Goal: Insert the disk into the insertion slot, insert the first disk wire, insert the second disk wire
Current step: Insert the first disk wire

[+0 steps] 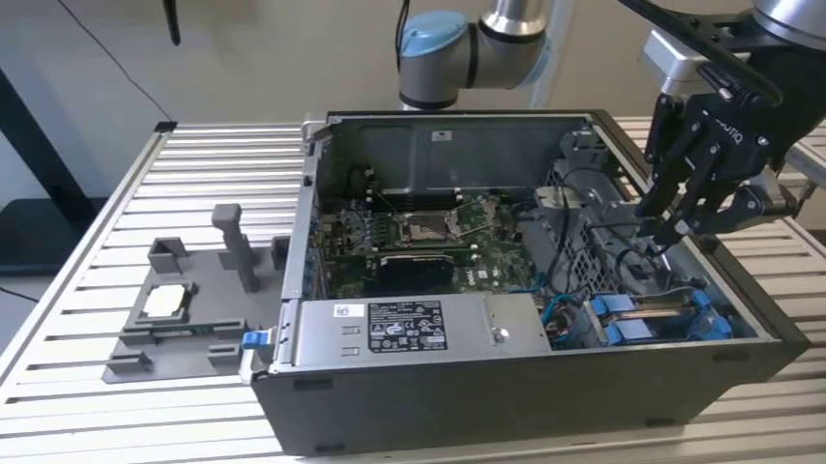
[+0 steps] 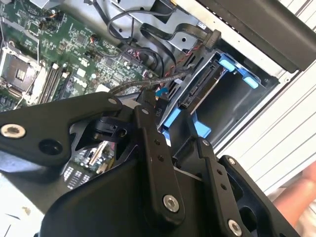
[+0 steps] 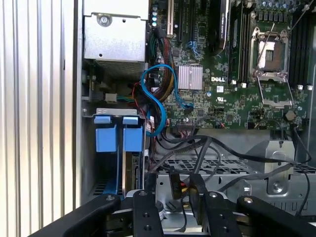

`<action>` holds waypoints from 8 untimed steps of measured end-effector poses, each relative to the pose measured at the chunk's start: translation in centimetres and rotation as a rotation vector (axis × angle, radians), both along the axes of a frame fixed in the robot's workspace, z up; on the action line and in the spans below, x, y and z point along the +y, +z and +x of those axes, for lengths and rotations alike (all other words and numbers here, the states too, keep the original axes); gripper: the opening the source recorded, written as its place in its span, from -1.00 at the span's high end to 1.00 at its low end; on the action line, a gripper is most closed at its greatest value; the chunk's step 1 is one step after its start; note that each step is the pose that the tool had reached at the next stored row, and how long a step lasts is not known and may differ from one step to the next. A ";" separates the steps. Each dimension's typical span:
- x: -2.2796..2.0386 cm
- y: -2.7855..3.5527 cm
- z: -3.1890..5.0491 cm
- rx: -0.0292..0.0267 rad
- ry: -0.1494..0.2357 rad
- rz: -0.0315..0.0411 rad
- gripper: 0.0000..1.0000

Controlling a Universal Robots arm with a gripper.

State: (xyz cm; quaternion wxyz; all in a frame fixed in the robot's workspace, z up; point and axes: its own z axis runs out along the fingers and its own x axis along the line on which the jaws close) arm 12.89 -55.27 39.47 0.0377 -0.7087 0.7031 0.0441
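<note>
The disk (image 2: 200,89) sits in the insertion slot (image 1: 671,319), a grey bay at the case's near corner on the exterior view's right. Its blue carrier tabs (image 3: 114,138) stick out of the bay, and its connector edge faces the motherboard. My gripper (image 1: 664,230) hangs inside the case just behind the bay, above a tangle of black cables. In the first wrist view my gripper (image 3: 174,183) is part open around a black disk wire connector (image 3: 176,186) with red and yellow leads. My gripper (image 2: 170,116) hovers close to the disk's connector edge in the second wrist view.
The open grey computer case (image 1: 516,387) lies on a slatted metal table (image 1: 77,290). A labelled power-supply box (image 1: 400,331) fills the front. The motherboard (image 1: 427,242) lies inside, with a blue cable (image 3: 153,98) looping beside it. A grey fixture (image 1: 181,319) stands outside. A hand (image 2: 301,197) shows nearby.
</note>
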 end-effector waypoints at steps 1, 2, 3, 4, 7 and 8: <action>0.00 0.00 0.00 0.0000 0.000 0.0000 0.19; 0.00 0.00 0.00 0.0000 0.000 0.0000 0.19; 0.00 0.00 0.00 0.0000 0.000 0.0000 0.24; 0.00 0.00 0.00 0.0000 0.000 0.0000 0.24; 0.00 0.00 0.00 0.0000 0.000 0.0001 0.61; 0.00 0.00 0.00 0.0000 0.000 0.0000 0.62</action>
